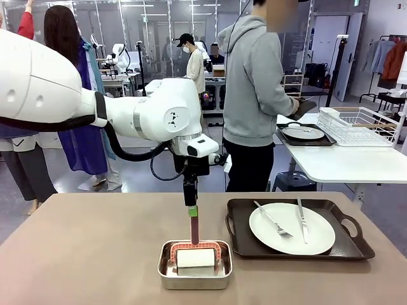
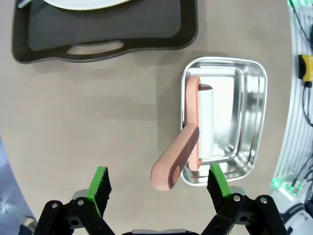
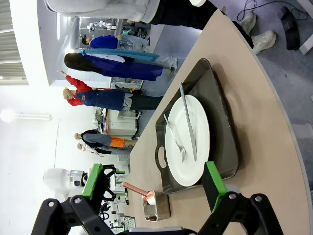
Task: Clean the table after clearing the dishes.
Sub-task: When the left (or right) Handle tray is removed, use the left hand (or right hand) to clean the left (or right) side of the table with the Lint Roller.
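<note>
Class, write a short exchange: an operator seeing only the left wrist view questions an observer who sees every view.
Operator: What lies on the plate on the tray?
Observer: A fork and a knife, side by side.
Operator: Where is the person?
Observer: Standing at the white table behind, by a second tray holding a second plate.
Operator: And the right gripper?
Observer: Open, holding nothing, facing the tray from its side.

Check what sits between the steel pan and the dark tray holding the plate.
Nothing: only a narrow bare strip of the table separates the steel pan from the tray. This is clearest in the left wrist view, and the front view shows the two close together.
</note>
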Available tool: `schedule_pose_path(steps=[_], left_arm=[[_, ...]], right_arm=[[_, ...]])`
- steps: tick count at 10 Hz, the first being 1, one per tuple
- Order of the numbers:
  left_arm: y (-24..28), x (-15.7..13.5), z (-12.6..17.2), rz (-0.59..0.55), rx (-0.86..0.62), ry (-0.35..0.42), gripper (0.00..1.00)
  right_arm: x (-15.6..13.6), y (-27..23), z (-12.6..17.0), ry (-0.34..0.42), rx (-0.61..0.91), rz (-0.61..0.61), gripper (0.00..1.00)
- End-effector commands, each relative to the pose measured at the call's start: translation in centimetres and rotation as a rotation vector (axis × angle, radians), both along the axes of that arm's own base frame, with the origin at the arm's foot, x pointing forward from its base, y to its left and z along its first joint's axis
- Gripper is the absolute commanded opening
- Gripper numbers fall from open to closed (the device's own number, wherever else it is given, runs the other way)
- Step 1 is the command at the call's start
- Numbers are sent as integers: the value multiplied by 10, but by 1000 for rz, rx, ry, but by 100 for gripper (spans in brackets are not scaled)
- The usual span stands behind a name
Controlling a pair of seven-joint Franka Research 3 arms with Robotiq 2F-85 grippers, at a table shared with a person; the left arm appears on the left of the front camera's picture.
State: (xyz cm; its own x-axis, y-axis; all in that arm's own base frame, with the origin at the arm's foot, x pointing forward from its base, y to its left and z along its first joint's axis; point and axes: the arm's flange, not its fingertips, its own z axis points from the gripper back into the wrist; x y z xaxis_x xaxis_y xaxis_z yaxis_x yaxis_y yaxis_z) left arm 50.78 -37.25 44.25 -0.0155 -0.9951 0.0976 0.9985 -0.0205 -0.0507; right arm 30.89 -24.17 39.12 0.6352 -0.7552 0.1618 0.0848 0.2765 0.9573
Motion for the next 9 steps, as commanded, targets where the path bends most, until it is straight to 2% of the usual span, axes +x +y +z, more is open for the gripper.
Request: schedule_pose_path(steps=[1, 3, 6, 7, 8, 9], left_arm=[[-9, 3, -5, 6, 43, 54, 100], [-13, 1, -18, -8, 48, 142, 100], [-12, 1, -23, 7, 61, 157, 100], [-11, 1, -23, 19, 61, 163, 64], [-12, 1, -23, 19, 53, 167, 43], [-13, 1, -22, 15, 43, 183, 7]], right_arm=[[-1, 0, 2, -7, 2, 1, 100], [-1, 0, 2, -7, 2, 1, 100], [-1, 0, 2, -7, 2, 1, 100], [-1, 0, 2, -7, 2, 1, 100], [-1, 0, 2, -7, 2, 1, 100], [-1, 0, 2, -7, 2, 1, 100]])
